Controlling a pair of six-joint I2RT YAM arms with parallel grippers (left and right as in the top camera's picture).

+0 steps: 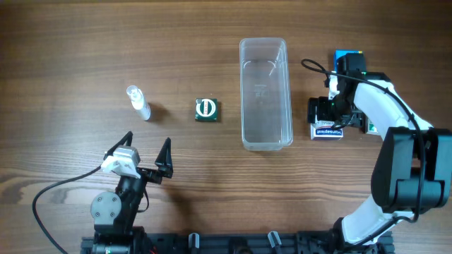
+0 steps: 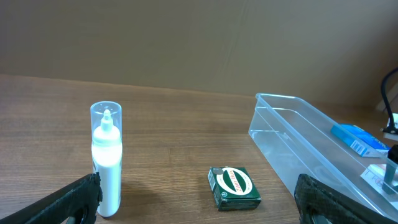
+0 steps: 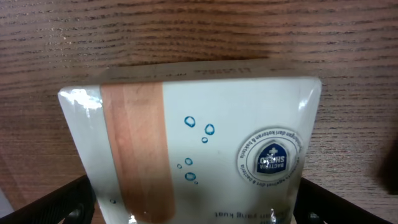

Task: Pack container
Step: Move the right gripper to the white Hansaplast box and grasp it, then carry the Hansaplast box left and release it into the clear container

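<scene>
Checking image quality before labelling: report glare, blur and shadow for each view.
Overhead: sharp, evenly lit, faint highlights on the clear plastic rectangular container. Left wrist: crisp on the green square box; container walls catch reflections. Right wrist: the white plaster box fills the frame, glare on its upper corners.

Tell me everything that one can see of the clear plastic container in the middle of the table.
The container is a long, narrow tub of clear, see-through plastic with rounded corners and a thicker rim. Faint moulded marks show on its floor. It stands upright, open at the top, with no lid on it and nothing visible inside. It rests on the wooden table, its long side running away from the robot. Only the table touches it.
</scene>
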